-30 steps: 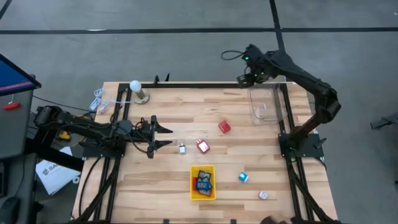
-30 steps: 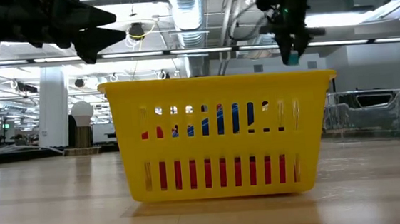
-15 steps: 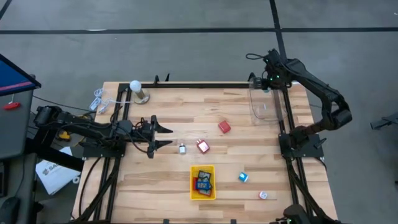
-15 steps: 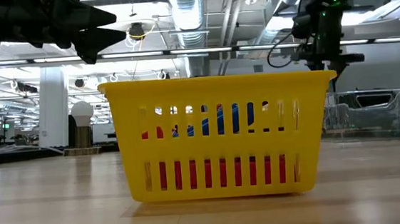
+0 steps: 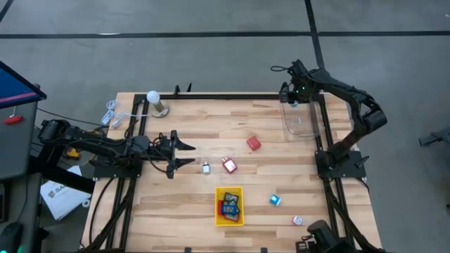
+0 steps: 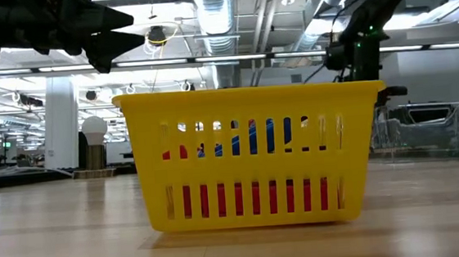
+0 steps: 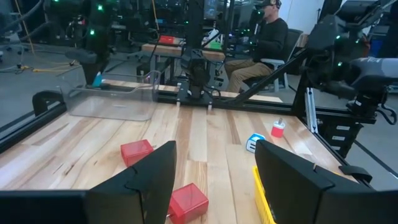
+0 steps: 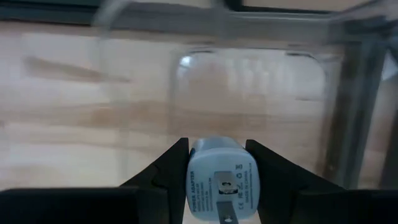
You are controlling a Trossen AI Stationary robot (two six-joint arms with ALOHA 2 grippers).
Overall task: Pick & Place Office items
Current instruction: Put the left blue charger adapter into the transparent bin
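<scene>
My right gripper (image 8: 217, 186) is shut on a small light-blue and white plug adapter (image 8: 217, 163), above the clear plastic bin (image 5: 302, 118) at the table's far right. In the high view this gripper (image 5: 294, 98) is over the bin's far wall. My left gripper (image 5: 188, 154) hovers open at the table's left, touching nothing. On the wood lie a red block (image 5: 254, 143), a red-and-white piece (image 5: 229, 166), a tiny grey piece (image 5: 206, 168), a blue cube (image 5: 274, 200) and a white-red piece (image 5: 297, 220). The yellow tray (image 5: 219, 208) holds blue and dark pieces. My right gripper pinches the plug adapter by its two side faces (image 8: 194, 168) between the two fingers (image 8: 168, 171), pointing down from above. The adapter's labelled face with a metal prong (image 8: 219, 214) shows toward the camera. It is lifted clear, over the clear bin's floor.
A white ball on a metal stand (image 5: 154, 99) sits at the far left corner beside white cables (image 5: 112, 112). Black frame rails (image 5: 232, 95) run along the table's far and side edges. A person sits beyond the table (image 7: 267, 37). Bare wood lies between the red block and the bin.
My right gripper, carrying the adapter, has swung from the far rail toward the table's right edge, then come back a little and down over the clear bin. The left arm has kept still.
</scene>
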